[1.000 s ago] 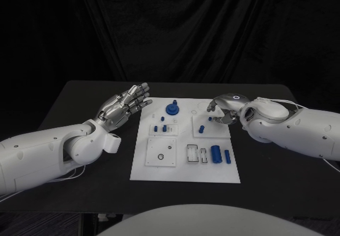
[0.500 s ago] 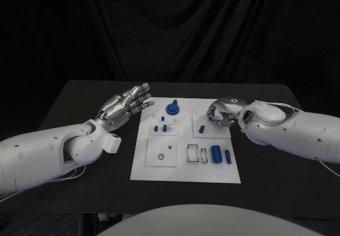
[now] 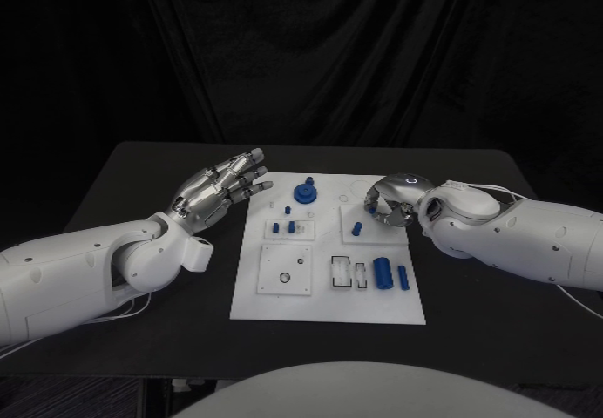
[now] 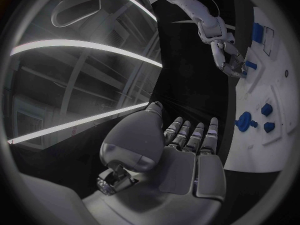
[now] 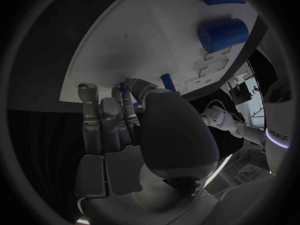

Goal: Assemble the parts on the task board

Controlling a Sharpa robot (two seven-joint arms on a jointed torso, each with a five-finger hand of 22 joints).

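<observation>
The white task board [image 3: 329,300] lies mid-table. My right hand [image 3: 392,202] is curled down over the board's far right plate. In the right wrist view its thumb and fingertips [image 5: 125,102] pinch a small blue peg [image 5: 127,91] standing on the board [image 5: 125,40]. Another blue peg [image 3: 357,229] stands just nearer on that plate. My left hand [image 3: 224,187] hovers open beside the board's far left corner, fingers straight and holding nothing. A blue round knob [image 3: 306,190] stands at the board's far middle.
Small blue pegs [image 3: 285,228] stand on the left plate. A thick blue cylinder [image 3: 383,271] and a slimmer one [image 3: 403,277] lie at the near right beside empty frames [image 3: 342,271]. A square plate with a hole [image 3: 285,267] lies near left.
My right hand has slid a little left and down over the far right plate, covering the small blue peg, and its fingers have curled in. The left hand has stayed put.
</observation>
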